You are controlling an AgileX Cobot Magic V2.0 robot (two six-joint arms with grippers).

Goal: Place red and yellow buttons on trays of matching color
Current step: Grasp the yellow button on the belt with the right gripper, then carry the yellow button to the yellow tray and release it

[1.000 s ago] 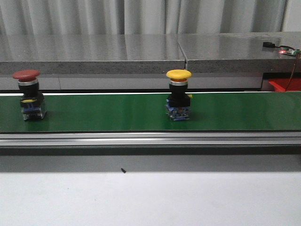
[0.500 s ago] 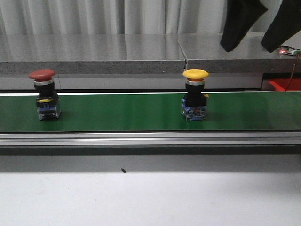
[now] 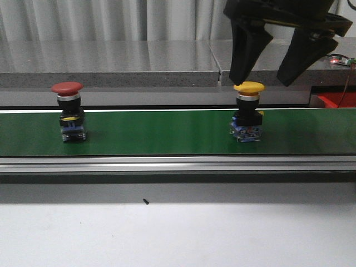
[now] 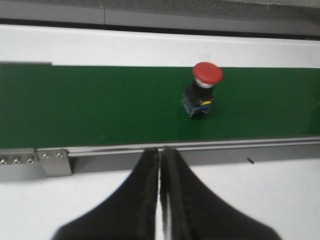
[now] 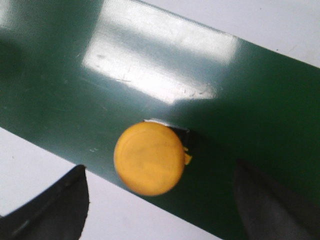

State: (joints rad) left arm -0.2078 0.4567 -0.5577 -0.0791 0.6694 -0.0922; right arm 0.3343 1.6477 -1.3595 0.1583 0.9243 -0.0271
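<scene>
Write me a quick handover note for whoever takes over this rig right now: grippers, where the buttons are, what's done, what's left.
Right gripper: open, empty, hanging just above the yellow button, its fingers to either side of the cap and not touching.
Left gripper: shut, empty, over the white table on the near side of the belt.
Yellow button: upright on the green belt, right of centre.
Red button: upright on the belt, far left, untouched.
Trays: none clearly in view; a red object at the far right edge may be one, I cannot tell.
Done: nothing placed.
Left: grasp and place yellow, then red.
</scene>
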